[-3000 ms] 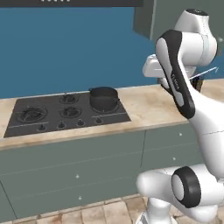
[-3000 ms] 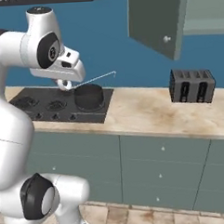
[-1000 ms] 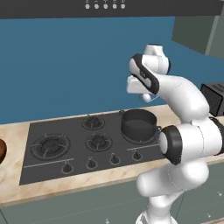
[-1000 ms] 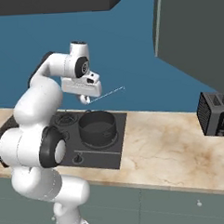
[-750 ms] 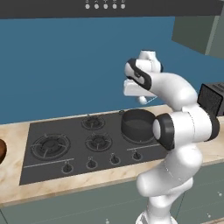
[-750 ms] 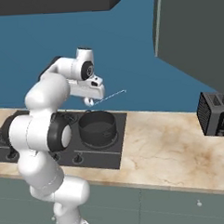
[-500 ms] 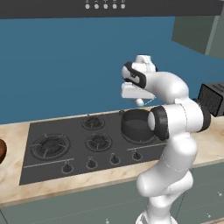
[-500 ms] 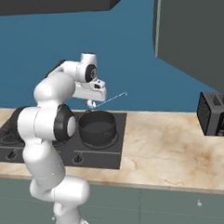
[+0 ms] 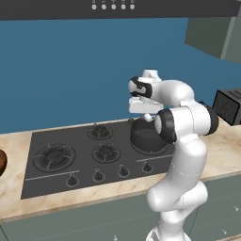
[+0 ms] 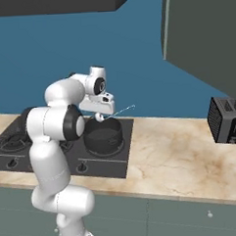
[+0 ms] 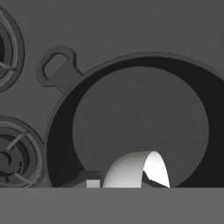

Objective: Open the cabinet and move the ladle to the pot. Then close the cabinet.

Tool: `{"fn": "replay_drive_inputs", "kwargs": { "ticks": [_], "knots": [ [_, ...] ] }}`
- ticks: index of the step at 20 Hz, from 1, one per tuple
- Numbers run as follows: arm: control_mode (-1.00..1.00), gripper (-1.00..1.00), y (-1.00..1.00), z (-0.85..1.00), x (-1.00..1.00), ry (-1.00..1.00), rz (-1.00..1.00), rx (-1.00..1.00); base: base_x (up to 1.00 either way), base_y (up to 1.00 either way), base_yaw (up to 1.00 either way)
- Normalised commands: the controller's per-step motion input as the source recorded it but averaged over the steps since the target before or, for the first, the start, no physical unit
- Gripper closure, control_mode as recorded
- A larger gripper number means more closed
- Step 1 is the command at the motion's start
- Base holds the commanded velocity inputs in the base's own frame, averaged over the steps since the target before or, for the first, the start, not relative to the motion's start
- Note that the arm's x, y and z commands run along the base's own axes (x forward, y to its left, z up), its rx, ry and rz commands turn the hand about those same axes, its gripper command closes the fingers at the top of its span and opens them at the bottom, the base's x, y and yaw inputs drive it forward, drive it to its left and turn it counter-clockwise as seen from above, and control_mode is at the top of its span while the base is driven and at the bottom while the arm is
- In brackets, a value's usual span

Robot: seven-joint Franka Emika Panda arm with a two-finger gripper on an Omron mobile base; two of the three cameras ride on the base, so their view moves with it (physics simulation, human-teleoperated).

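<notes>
Our jaws grip the ladle [image 10: 120, 110] above the pot [image 10: 104, 135] at frame centre; toaster [image 10: 227, 120] far right on the counter [image 10: 175, 151].

One pot [image 10: 103, 136] sits on the one hob [image 9: 61, 170]. One ladle [image 10: 120, 110] hangs above the pot. The hob has four burners [image 9: 53, 156] and four knobs [image 9: 98, 176] along its front edge. One toaster [image 10: 227, 119] stands right of the hob. One hood [image 9: 113, 7] with five buttons hangs above the hob.
</notes>
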Motion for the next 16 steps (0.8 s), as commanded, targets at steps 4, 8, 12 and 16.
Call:
{"fn": "replay_drive_inputs", "kwargs": {
  "ticks": [4, 8, 12, 16],
  "knots": [
    [-1.0, 1.0, 0.0, -0.55, 0.07, 0.0, 0.0, 0.0, 0.0, 0.0, 0.0],
    [-1.0, 1.0, 0.0, -0.44, 0.12, 0.0, 0.0, 0.0, 0.0, 0.0, 0.0],
    [-1.0, 1.0, 0.0, -0.38, 0.16, 0.0, 0.0, 0.0, 0.0, 0.0, 0.0],
    [-1.0, 1.0, 0.0, -0.27, 0.26, 0.0, 0.0, 0.0, 0.0, 0.0, 0.0]
  ]
}}
